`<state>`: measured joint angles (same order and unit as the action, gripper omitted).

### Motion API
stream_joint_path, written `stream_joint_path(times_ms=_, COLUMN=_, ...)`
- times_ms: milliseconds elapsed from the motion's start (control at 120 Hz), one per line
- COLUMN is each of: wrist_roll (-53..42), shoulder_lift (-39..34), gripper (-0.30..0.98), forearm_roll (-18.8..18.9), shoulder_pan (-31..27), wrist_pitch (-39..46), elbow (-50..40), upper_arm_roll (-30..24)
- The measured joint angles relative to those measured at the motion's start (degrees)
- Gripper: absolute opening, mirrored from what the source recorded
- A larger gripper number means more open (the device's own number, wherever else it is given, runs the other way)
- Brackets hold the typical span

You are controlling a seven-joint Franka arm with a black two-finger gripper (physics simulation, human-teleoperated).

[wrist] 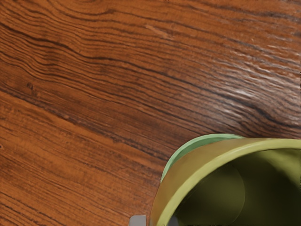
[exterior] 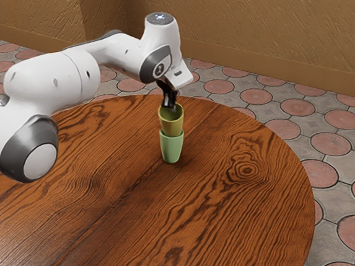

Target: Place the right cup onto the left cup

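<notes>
At the yellow cup's rim in the exterior view is my gripper (exterior: 169, 105). The yellow cup (exterior: 171, 125) leans slightly, its lower end at the mouth of the green cup (exterior: 171, 150), which stands on the table. How deep it sits inside is hidden. In the wrist view, my gripper (wrist: 157, 221) is shut on the wall of the yellow cup (wrist: 188, 167), one finger outside and one inside. Part of the rim of the green cup (wrist: 190, 142) shows beneath it.
A round wooden table (exterior: 219, 224) carries both cups. Its curved edge lies beyond them, with a tiled floor (exterior: 346, 129) past it and a brown wall (exterior: 267, 35) behind. The arm (exterior: 51, 81) reaches over the table from the exterior view's left.
</notes>
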<state>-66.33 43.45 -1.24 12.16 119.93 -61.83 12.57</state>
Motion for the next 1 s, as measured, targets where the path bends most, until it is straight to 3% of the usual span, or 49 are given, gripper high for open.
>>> stream_joint_path(times_ms=400, wrist_roll=-1.44, shoulder_lift=-1.6, gripper=-0.09, forearm_roll=-3.91, shoulder_pan=-0.06, wrist_pitch=0.26, elbow=-3.97, upper_arm_roll=0.68)
stream_joint_path(times_ms=567, wrist_roll=-2.08, shoulder_lift=-1.57, gripper=0.28, forearm_roll=-4.23, shoulder_pan=-0.29, wrist_pitch=-0.83, elbow=-3.48, upper_arm_roll=0.7)
stream_joint_path(times_ms=667, wrist_roll=-2.53, shoulder_lift=-1.65, gripper=0.43, forearm_roll=-4.22, shoulder_pan=-0.29, wrist_pitch=-1.37, elbow=-3.28, upper_arm_roll=0.7)
stream_joint_path(times_ms=883, wrist_roll=-2.37, shoulder_lift=-8.46, gripper=0.59, forearm_roll=-4.01, shoulder_pan=-0.09, wrist_pitch=-4.96, elbow=-8.26, upper_arm_roll=0.73)
stream_joint_path(times_ms=1000, wrist_roll=-1.46, shoulder_lift=-17.65, gripper=0.63, forearm_roll=-3.7, shoulder_pan=0.47, wrist_pitch=-8.06, elbow=-17.21, upper_arm_roll=1.78)
